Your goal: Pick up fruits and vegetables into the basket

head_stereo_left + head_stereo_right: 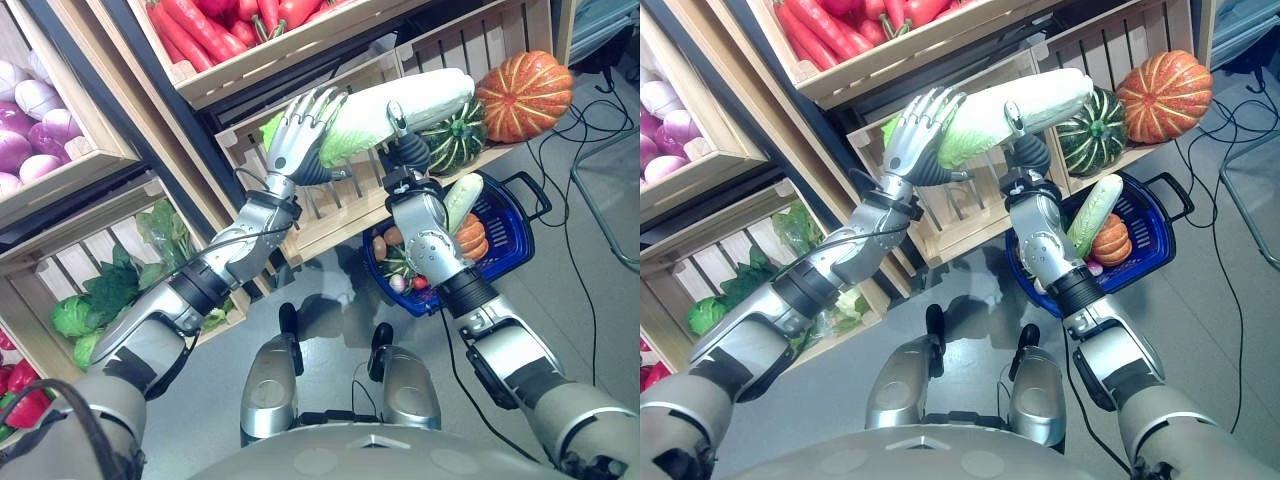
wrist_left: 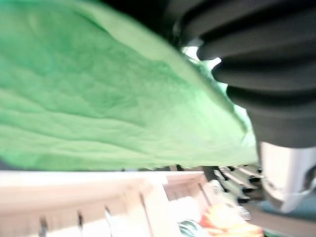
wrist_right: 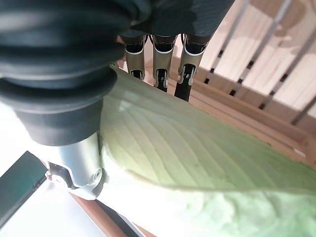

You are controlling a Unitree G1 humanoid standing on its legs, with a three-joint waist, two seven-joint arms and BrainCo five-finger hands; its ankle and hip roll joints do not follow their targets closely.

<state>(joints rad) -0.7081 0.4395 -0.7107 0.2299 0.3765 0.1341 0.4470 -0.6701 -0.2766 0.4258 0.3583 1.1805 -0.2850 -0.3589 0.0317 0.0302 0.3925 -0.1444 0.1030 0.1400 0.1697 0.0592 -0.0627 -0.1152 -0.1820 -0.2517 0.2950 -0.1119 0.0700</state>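
Both hands, left [image 1: 300, 135] and right [image 1: 408, 148], clasp your long pale green-leafed cabbage [image 1: 395, 105] aloft before the wooden crate [image 1: 330, 215]. Next, you likely carry it right, down into the blue wire basket [image 1: 515, 235].

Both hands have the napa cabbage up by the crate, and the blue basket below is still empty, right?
Not empty: the left eye view shows the blue basket already holding produce. The rest stands: the left hand and the right hand hold the napa cabbage up by the crate.
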